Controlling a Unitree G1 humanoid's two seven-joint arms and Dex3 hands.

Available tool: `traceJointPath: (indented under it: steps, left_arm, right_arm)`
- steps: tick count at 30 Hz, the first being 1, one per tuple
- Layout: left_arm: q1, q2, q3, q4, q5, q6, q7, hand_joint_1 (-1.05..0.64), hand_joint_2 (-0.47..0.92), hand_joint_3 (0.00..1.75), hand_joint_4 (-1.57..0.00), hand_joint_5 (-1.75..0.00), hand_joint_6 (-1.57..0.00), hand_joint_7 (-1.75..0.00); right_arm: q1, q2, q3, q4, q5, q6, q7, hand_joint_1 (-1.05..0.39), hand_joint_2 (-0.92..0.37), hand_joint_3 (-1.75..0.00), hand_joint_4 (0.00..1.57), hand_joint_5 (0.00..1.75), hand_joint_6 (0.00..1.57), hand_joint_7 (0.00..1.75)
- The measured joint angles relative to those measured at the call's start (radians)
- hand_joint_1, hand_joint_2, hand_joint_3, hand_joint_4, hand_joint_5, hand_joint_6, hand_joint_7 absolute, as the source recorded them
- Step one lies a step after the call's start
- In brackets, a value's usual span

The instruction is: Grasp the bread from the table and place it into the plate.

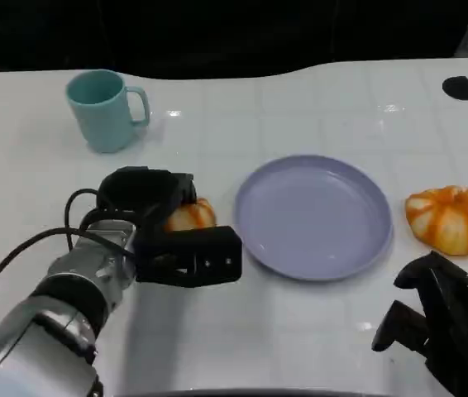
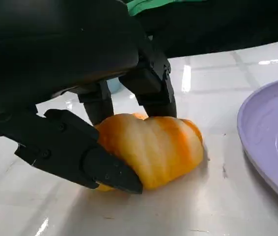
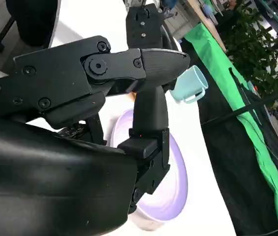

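In the head view the left hand point(image 1: 168, 236) covers most of the bread point(image 1: 191, 217); just an orange-brown patch shows between its fingers. The left wrist view shows fingers point(image 2: 107, 169) wrapping the bread's near end, so that end is hidden. The plate point(image 2: 269, 137) there is cut off by the picture's edge. The right hand point(image 1: 441, 318) runs out of the head view's lower corner. In the right wrist view, black fingers point(image 3: 151, 115) block much of the plate, and the mug point(image 3: 189, 84) is partly hidden behind them.
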Motion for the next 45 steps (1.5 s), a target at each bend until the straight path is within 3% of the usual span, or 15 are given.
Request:
traceJointPath:
  steps: [1,3,4,6,10,24,25,27,30,43,44,45]
  left_arm:
    - [0.0,0.0,0.004,0.0,-0.005,0.0,0.006,-0.21,0.92,0.31,-0.77,-1.75,-0.58,-1.45]
    - [0.0,0.0,0.011,0.0,-0.008,0.0,0.012,-0.19,0.92,0.3,-0.77,-1.75,-0.68,-1.1]
    - [0.0,0.0,0.014,0.0,-0.009,0.0,0.012,-0.19,0.91,0.28,-0.77,-1.75,-0.71,-1.03]
    - [0.0,-0.001,0.019,-0.001,-0.012,0.0,0.019,-0.17,0.92,0.24,-0.8,-1.75,-0.62,-1.4]
    - [-0.005,-0.012,0.035,-0.014,-0.035,-0.003,0.051,-0.13,0.91,0.24,-0.83,-1.75,-0.56,-1.71]
    - [-0.088,-0.07,0.057,-0.085,-0.069,-0.095,0.067,-0.16,0.83,0.27,-0.88,-1.75,-0.59,-1.75]
    - [-0.097,-0.077,0.056,-0.09,-0.068,-0.099,0.075,-0.16,0.82,0.28,-0.89,-1.75,-0.59,-1.75]
    - [-0.112,-0.09,0.051,-0.093,-0.065,-0.105,0.081,-0.18,0.68,0.56,-0.92,-1.75,-0.62,-1.75]
    - [-0.128,-0.108,0.034,-0.096,-0.055,-0.11,0.083,-0.19,0.59,0.72,-0.95,-1.75,-0.66,-1.75]
    - [-0.171,-0.157,-0.001,-0.096,-0.04,-0.138,0.082,-0.2,0.55,0.77,-0.95,-1.75,-0.68,-1.68]
    - [-0.171,-0.158,-0.003,-0.096,-0.04,-0.139,0.082,-0.23,0.62,0.67,-0.94,-1.75,-0.74,-1.2]
    - [-0.175,-0.164,-0.004,-0.093,-0.04,-0.137,0.077,-0.24,0.69,0.57,-0.91,-1.75,-0.8,-0.9]
  right_arm:
    - [0.0,0.0,-0.001,0.002,0.0,0.0,0.0,-0.53,-0.92,-0.26,0.62,1.75,0.46,1.66]
    - [-0.001,0.0,-0.001,0.003,0.0,0.0,0.001,-0.53,-0.92,-0.26,0.62,1.75,0.46,1.66]
    - [-0.001,0.0,-0.002,0.003,0.0,0.0,0.001,-0.53,-0.92,-0.26,0.62,1.75,0.46,1.66]
    - [-0.001,0.0,-0.003,0.003,0.0,0.0,0.001,-0.53,-0.92,-0.28,0.62,1.75,0.45,1.68]
    - [-0.001,-0.002,-0.004,0.003,0.0,0.0,0.001,-0.51,-0.92,-0.3,0.62,1.75,0.44,1.68]
    - [0.003,-0.002,-0.002,0.002,-0.004,0.001,0.003,-0.51,-0.92,-0.29,0.62,1.75,0.46,1.67]
    - [0.003,-0.002,-0.002,0.002,-0.004,0.001,0.003,-0.51,-0.92,-0.29,0.62,1.75,0.46,1.67]
    - [0.005,-0.001,-0.002,0.002,-0.004,0.001,0.003,-0.51,-0.92,-0.28,0.61,1.75,0.46,1.67]
    - [0.005,0.002,-0.001,0.002,-0.004,0.001,0.002,-0.51,-0.92,-0.28,0.62,1.75,0.47,1.66]
    - [0.006,0.01,0.013,0.002,-0.01,0.0,-0.006,-0.5,-0.92,-0.31,0.63,1.75,0.47,1.66]
    - [0.006,0.01,0.013,0.002,-0.01,0.0,-0.006,-0.51,-0.92,-0.31,0.63,1.75,0.47,1.67]
    - [0.007,0.011,0.013,0.002,-0.011,0.0,-0.007,-0.51,-0.92,-0.31,0.63,1.75,0.47,1.67]
